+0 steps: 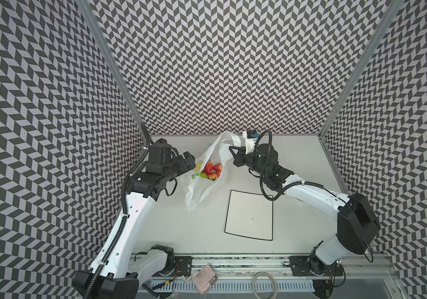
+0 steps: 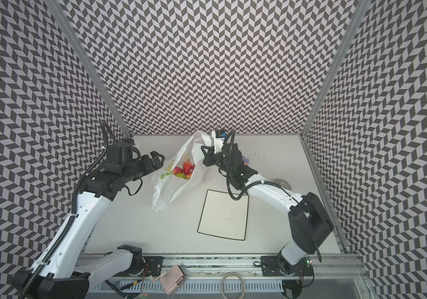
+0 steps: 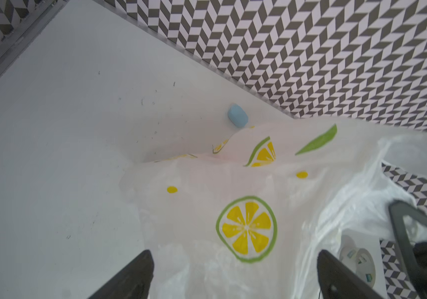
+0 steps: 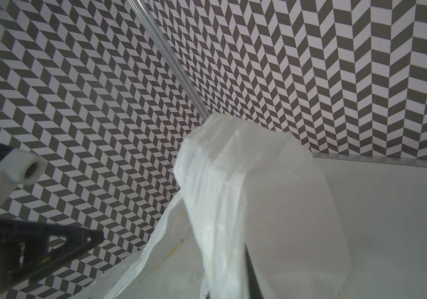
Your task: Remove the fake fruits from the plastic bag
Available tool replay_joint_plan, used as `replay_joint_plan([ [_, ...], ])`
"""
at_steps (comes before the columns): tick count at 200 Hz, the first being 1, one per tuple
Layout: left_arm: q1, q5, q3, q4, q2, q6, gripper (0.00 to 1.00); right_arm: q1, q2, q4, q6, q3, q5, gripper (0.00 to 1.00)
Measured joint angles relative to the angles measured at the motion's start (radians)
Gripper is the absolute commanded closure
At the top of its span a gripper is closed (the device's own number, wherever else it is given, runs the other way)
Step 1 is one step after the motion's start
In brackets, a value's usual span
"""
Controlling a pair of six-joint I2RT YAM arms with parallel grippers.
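Note:
The plastic bag (image 1: 199,192) (image 2: 166,192), white with lemon slices, lies at the middle back of the table. Its mouth gapes open. My right gripper (image 1: 232,149) (image 2: 203,149) (image 4: 230,290) is shut on one bunched handle (image 4: 215,207) and holds it up. Inside the bag lie the fake fruits (image 1: 211,170) (image 2: 184,170): red strawberries and a yellow-green piece show in both top views. My left gripper (image 1: 189,158) (image 2: 157,158) (image 3: 234,256) stands open at the bag's left rim. Its fingers straddle the printed film (image 3: 246,227), with nothing gripped between them.
A white square plate (image 1: 249,217) (image 2: 224,214) with a black rim lies in front of the bag, to the right. A light blue egg-shaped thing (image 3: 237,119) rests behind the bag near the back wall. A small purple figure (image 2: 245,160) sits behind my right wrist.

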Motion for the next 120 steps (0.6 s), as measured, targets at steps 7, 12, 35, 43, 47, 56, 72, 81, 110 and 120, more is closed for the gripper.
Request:
replay_joint_plan([
  [7, -0.032, -0.021, 0.006, -0.035, -0.004, -0.009, 0.00, -0.002, 0.018, -0.015, 0.014, 0.025, -0.006, 1.00],
  [12, -0.056, -0.037, 0.010, -0.061, -0.007, -0.015, 0.00, -0.003, 0.031, -0.024, 0.021, 0.042, -0.012, 1.00],
  [35, -0.140, -0.090, 0.031, -0.182, -0.011, -0.061, 0.00, -0.012, 0.070, -0.058, 0.046, 0.099, -0.031, 1.00],
  [43, -0.168, -0.104, 0.043, -0.221, -0.012, -0.079, 0.00, -0.013, 0.076, -0.066, 0.052, 0.109, -0.036, 1.00],
  [47, -0.179, -0.110, 0.050, -0.238, -0.013, -0.085, 0.00, -0.013, 0.077, -0.069, 0.055, 0.113, -0.037, 1.00],
  [56, -0.206, -0.122, 0.063, -0.275, -0.015, -0.105, 0.00, -0.013, 0.078, -0.075, 0.059, 0.116, -0.042, 1.00],
  [72, -0.243, -0.130, 0.072, -0.320, -0.021, -0.127, 0.00, -0.014, 0.078, -0.080, 0.067, 0.117, -0.048, 1.00],
  [81, -0.259, -0.127, 0.072, -0.340, -0.024, -0.138, 0.00, -0.014, 0.078, -0.085, 0.071, 0.117, -0.054, 1.00],
  [110, -0.332, -0.108, 0.089, -0.370, 0.001, -0.168, 0.00, -0.017, 0.078, -0.087, 0.079, 0.117, -0.062, 1.00],
  [120, -0.375, -0.105, 0.101, -0.371, 0.019, -0.176, 0.00, -0.018, 0.079, -0.087, 0.083, 0.118, -0.063, 1.00],
])
